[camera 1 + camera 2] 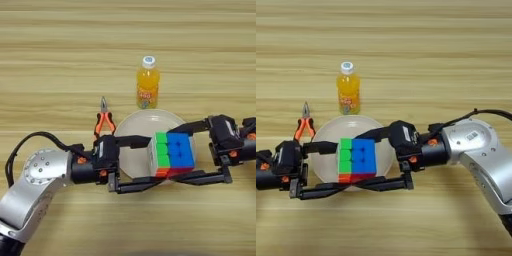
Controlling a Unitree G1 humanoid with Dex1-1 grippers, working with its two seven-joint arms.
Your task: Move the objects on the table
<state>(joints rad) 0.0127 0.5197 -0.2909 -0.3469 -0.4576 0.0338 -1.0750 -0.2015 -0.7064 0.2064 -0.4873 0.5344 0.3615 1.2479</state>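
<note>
Puzzle cube (172, 154) pinched by the left tool (144, 163) over plate (137, 125).

The table (60, 50) is light brown wood with long stripes running across. The puzzle cube (172, 154) in the middle has blue, green, red and orange squares. The bottle (148, 84) above it is orange with a white cap and an orange label. The plate (145, 122) is cream. The pliers (104, 120) at its left have orange handles. Both grippers are black with small orange spots, on silver arms.
</note>
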